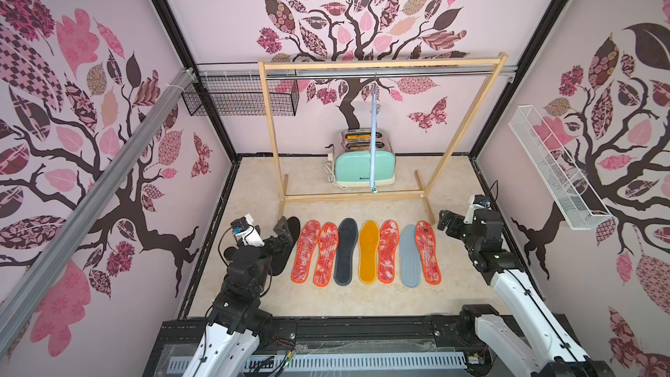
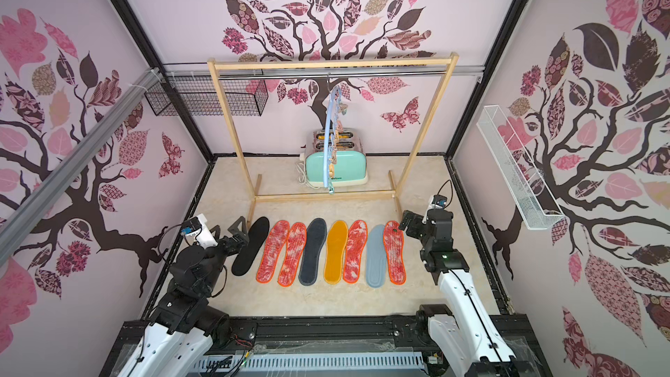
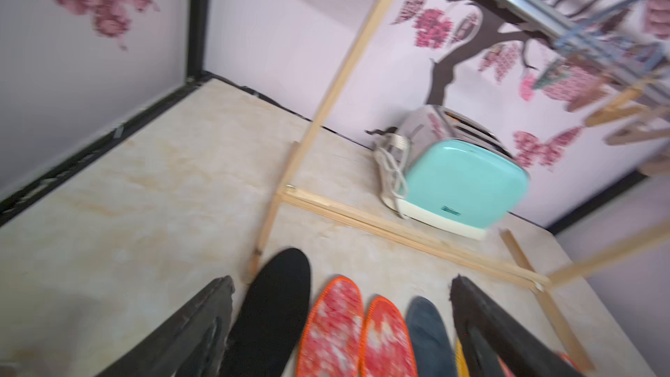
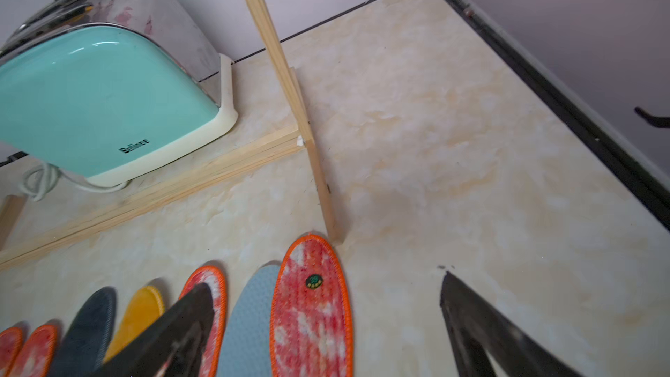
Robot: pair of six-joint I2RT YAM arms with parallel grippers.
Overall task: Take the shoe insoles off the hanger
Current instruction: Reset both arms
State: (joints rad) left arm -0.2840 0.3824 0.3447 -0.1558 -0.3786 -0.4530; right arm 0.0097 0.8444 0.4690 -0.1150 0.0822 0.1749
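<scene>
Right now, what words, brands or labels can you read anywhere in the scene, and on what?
"Belinee": brand name, on the mint-green side of the toaster, near its base.
Green round sticker on the red-white insole at the end of the row: print too small to read.
No other text is visible.

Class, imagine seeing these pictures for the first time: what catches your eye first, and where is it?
A bright row of eight insoles lies on the table before the wooden rack. Behind it stands a mint toaster; the pale blue hanger hangs on the rack, holding no insoles.
</scene>
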